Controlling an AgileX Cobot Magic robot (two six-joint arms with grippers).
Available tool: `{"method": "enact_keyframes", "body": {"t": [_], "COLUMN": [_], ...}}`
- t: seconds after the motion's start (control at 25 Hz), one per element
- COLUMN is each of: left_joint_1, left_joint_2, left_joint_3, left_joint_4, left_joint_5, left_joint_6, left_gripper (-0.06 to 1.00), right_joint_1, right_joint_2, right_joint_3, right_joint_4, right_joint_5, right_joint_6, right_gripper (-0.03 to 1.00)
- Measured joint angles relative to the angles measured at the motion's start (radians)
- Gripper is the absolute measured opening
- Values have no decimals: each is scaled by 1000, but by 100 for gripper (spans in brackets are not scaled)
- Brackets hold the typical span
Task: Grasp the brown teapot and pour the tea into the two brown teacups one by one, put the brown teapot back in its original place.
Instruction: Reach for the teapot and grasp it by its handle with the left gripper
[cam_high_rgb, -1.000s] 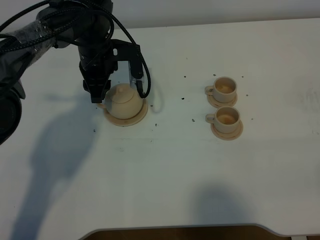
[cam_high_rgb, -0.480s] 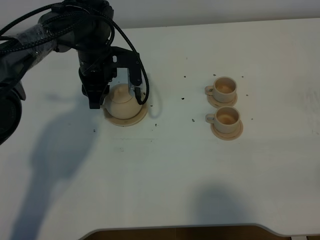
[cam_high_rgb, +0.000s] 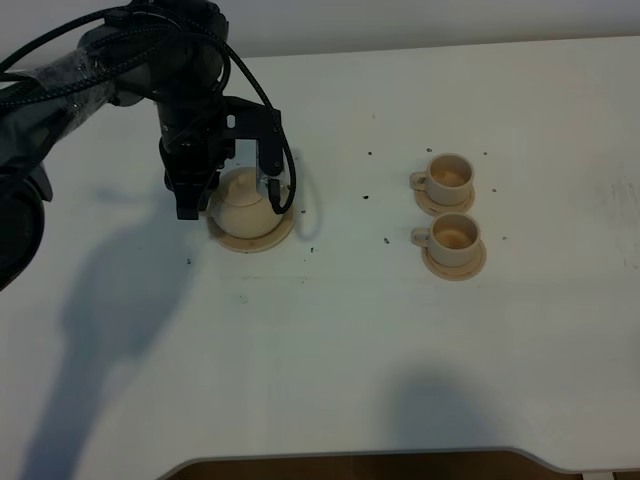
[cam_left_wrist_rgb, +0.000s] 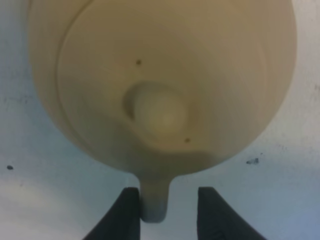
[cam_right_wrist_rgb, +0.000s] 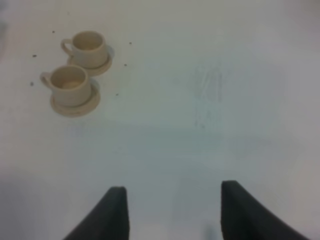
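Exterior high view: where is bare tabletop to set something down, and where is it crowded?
Free: the wide near half of the table; the strip between the teapot and the far teacup and near teacup; right of them. Crowded: around the teapot, straddled by the left gripper.

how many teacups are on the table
2. The far cup stands right of the middle of the table; the near cup is just in front of it. No third seems hidden.

High cam sits way up off the arms, looking down on the whole table (cam_high_rgb: 330, 340). Left wrist cam is jammed right up close above the teapot (cam_left_wrist_rgb: 160, 75), while right wrist looks from farther off at the teacups (cam_right_wrist_rgb: 70, 84); overhead catches both too.
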Motion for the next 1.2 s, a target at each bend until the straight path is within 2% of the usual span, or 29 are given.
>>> {"method": "enact_keyframes", "body": {"t": [0.32, 0.72, 1.2], "left_joint_1": [-6, -6, -6], "left_joint_2": [18, 18, 19], "left_joint_3": [0, 0, -27], "left_joint_4": [3, 7, 6], "left_joint_5": [0, 0, 0], "left_joint_6": [4, 10, 16], "left_gripper": [26, 11, 11], "right_joint_1": [0, 0, 0], "right_joint_2": [0, 0, 0], "right_joint_3": [0, 0, 0], "right_joint_4": [0, 0, 0], "right_joint_5": [0, 0, 0], "right_joint_6": [0, 0, 0], "right_gripper": [44, 44, 44]}}
